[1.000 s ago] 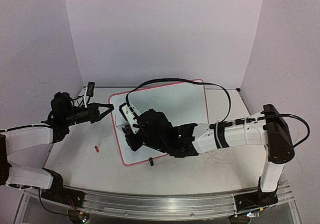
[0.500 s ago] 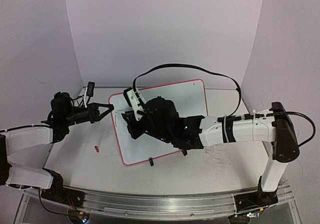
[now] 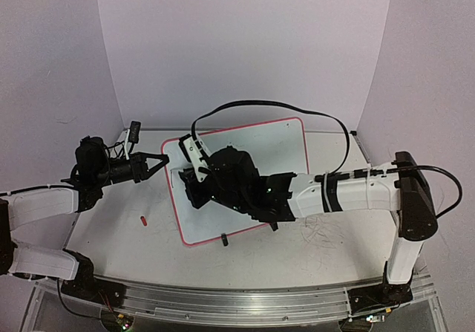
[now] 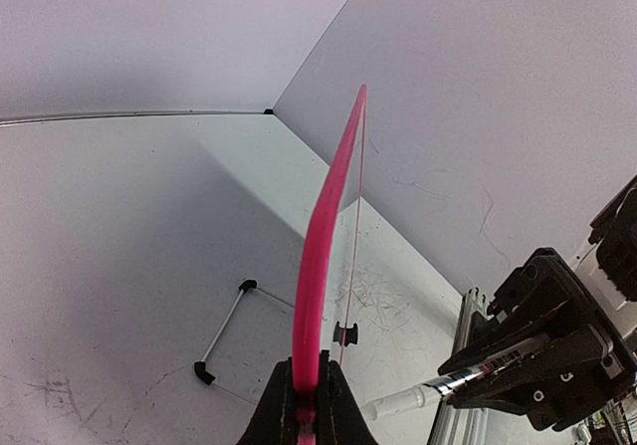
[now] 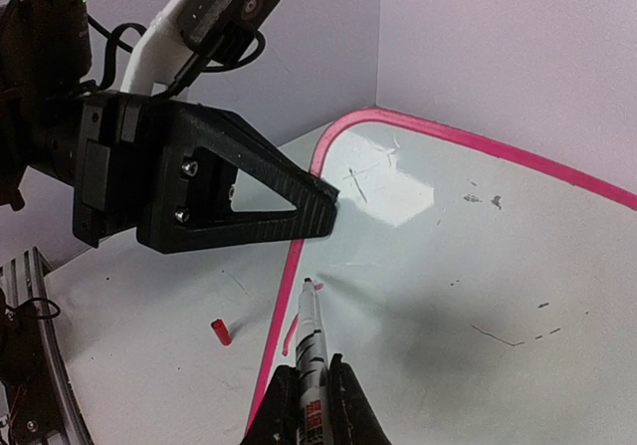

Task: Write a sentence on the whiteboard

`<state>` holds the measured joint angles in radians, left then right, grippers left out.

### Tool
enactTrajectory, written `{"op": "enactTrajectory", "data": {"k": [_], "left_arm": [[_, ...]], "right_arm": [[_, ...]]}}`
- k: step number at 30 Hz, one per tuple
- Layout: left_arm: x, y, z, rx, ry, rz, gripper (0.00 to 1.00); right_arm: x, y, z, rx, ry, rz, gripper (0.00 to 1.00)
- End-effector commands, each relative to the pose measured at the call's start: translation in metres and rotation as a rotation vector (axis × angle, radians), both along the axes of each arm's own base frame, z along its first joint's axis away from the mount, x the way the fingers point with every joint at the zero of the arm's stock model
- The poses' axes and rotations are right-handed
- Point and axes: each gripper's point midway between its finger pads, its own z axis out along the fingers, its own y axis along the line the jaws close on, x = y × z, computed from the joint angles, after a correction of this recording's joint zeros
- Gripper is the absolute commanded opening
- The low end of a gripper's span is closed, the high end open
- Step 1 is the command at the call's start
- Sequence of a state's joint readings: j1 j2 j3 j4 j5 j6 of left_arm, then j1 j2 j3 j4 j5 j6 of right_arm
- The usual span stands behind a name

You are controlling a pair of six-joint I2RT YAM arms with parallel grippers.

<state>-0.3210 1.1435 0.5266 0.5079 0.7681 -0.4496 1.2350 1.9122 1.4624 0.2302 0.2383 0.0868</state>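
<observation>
The whiteboard [image 3: 278, 150], glossy white with a pink rim, lies at the middle of the table. My left gripper [image 3: 165, 159] is shut on its left rim [image 4: 317, 266], seen edge-on in the left wrist view. My right gripper [image 5: 315, 385] is shut on a white marker [image 5: 312, 340]. The marker's tip rests on the board just inside the left rim. A short red stroke [image 5: 290, 340] and a small mark by the tip are the only writing visible. No full sentence shows. The right gripper [image 3: 189, 187] hides the board's left middle in the top view.
A small red cap [image 3: 142, 218] lies on the table left of the board. A black clip foot [image 3: 224, 239] sits at the board's near edge. A thin wire stand with black ends [image 4: 224, 331] lies behind the board. A black cable [image 3: 260, 105] arcs over the board's far edge.
</observation>
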Motion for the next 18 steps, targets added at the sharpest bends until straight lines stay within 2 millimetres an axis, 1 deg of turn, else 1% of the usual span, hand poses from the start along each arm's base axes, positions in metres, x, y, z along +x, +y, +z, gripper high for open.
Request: {"op": "enactTrajectory", "data": {"k": [1, 11, 18], "left_arm": [[-0.005, -0.002, 0.018, -0.017, -0.077, -0.021, 0.00], [-0.005, -0.002, 0.019, -0.018, -0.079, -0.022, 0.00], [-0.005, -0.002, 0.018, -0.016, -0.075, -0.023, 0.00]], "right_arm": [[0.005, 0.004, 0.014, 0.028, -0.020, -0.019, 0.00], [0.010, 0.007, 0.008, 0.016, -0.022, -0.030, 0.00], [0.016, 0.001, 0.007, 0.002, -0.027, -0.073, 0.00]]}}
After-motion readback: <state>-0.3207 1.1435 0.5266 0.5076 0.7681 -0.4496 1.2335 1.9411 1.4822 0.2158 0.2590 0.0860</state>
